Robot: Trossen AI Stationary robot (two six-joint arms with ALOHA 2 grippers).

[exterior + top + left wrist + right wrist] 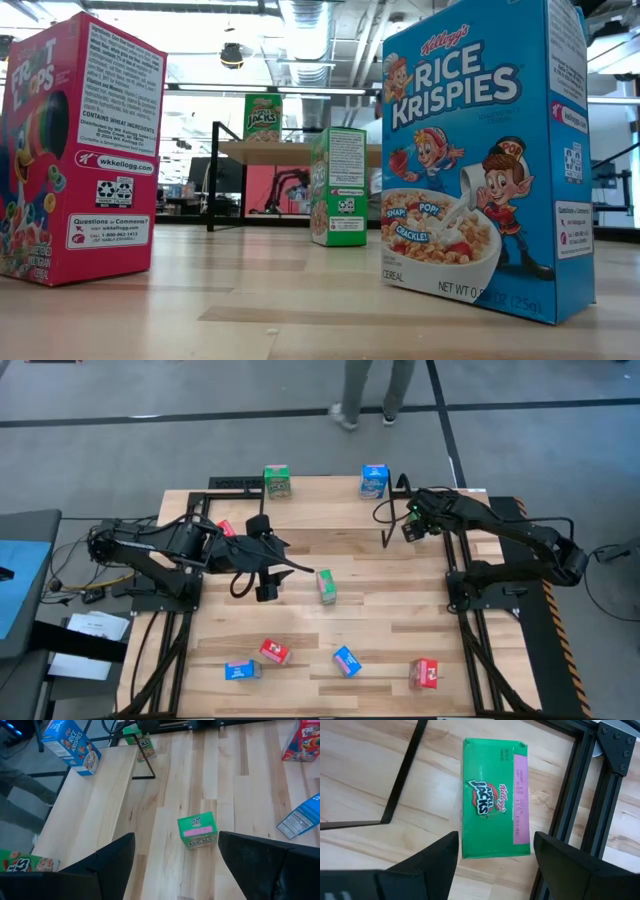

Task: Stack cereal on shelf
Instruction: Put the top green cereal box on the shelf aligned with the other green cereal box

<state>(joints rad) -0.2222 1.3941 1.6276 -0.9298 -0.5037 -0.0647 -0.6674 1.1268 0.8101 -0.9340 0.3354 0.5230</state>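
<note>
The left arm reaches in from its base at the left side of the bench, its dark links folded low and pointing toward the middle. Its left gripper [266,584] hangs over the bench centre, both fingers [112,857] spread well apart with nothing between them, tips aimed downward and forward.

The right arm bends back from its base on the right, elbow out toward the edge, forearm angled to the far end of the bench. The right gripper [409,525] sits there near the far right corner, pointing down, its fingers [437,857] parted and gripping nothing. Cables loop along both arms.
</note>
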